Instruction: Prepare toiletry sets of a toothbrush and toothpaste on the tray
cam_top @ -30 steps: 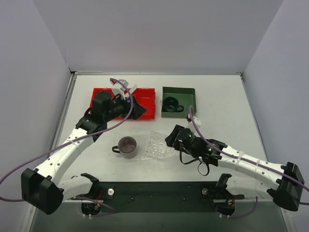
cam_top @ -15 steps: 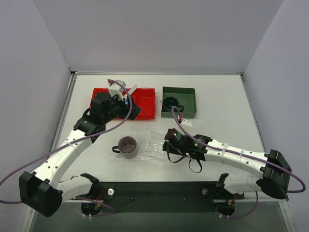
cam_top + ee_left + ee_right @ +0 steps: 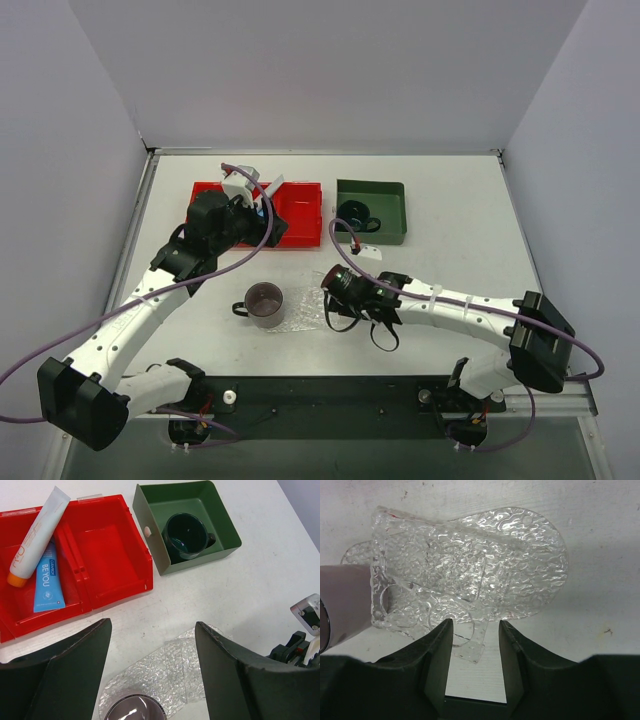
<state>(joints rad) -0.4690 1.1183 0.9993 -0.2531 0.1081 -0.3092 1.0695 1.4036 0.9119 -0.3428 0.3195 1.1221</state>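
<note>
As I steer from afar, tray [image 3: 485, 555]: clear, bumpy oval, lying flat on the white table [image 3: 450, 220].
Mauve cup [image 3: 263, 303]: upright on the tray's left end.
Right gripper [image 3: 475, 630]: low at the tray's right-hand edge, jaws partly apart with a tab of the rim between them. One finger looks to touch the plastic and a gap shows at the other, so nothing is clamped.
Left gripper [image 3: 152, 627]: hovering beyond the tray's far side, jaws wide, nothing between them.
Red bin [image 3: 110, 555]: behind the tray, to its left.
Toothpaste [image 3: 37, 535]: white tube in the red bin, well apart from the tray. It lies in the left of the two compartments my left wrist camera shows, orange cap toward the tray.
Second toothpaste [image 3: 48, 577]: light-blue piece in that same compartment, just beside the tube and nearer the tray.
Green bin [image 3: 195, 502]: behind the tray, to its right, with a dark green cup [image 3: 187, 532] inside.
</note>
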